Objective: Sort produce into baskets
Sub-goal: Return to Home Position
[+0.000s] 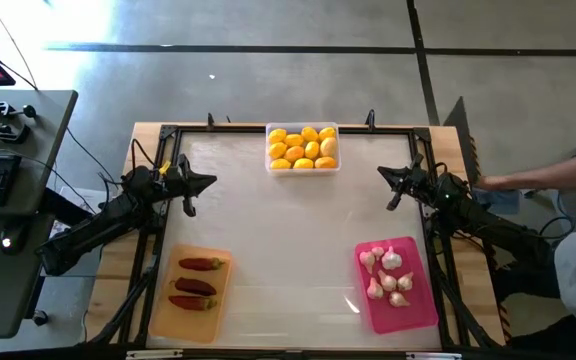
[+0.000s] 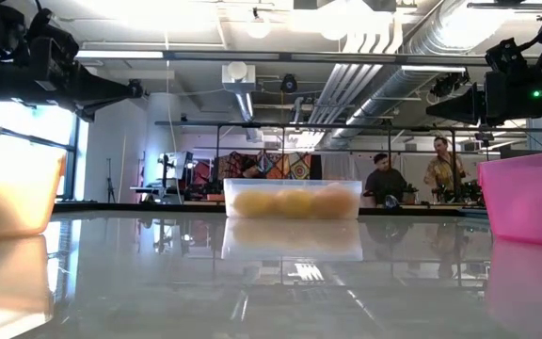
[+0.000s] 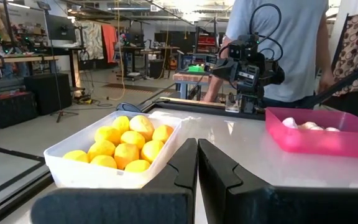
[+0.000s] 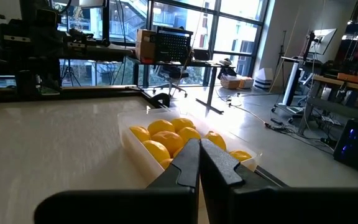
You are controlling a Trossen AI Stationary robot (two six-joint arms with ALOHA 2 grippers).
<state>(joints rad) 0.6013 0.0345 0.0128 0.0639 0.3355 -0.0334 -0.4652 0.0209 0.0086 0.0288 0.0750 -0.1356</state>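
High view: left gripper [image 1: 209, 182] and right gripper [image 1: 384, 173] closed, empty, well apart above table [image 1: 288, 235]

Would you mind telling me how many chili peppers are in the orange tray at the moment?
3 chili peppers, all in the orange tray at the high view's lower left: one at the tray's upper end, one mid-tray, one just below it. None appears hidden.

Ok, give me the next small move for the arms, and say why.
Probably none beyond letting both arms settle at the table's sides. The lemons lie in the clear tray, the chili peppers in the orange tray, the garlic bulbs in the pink tray, and no loose produce shows on the table. The left gripper and right gripper are both shut and hold nothing.
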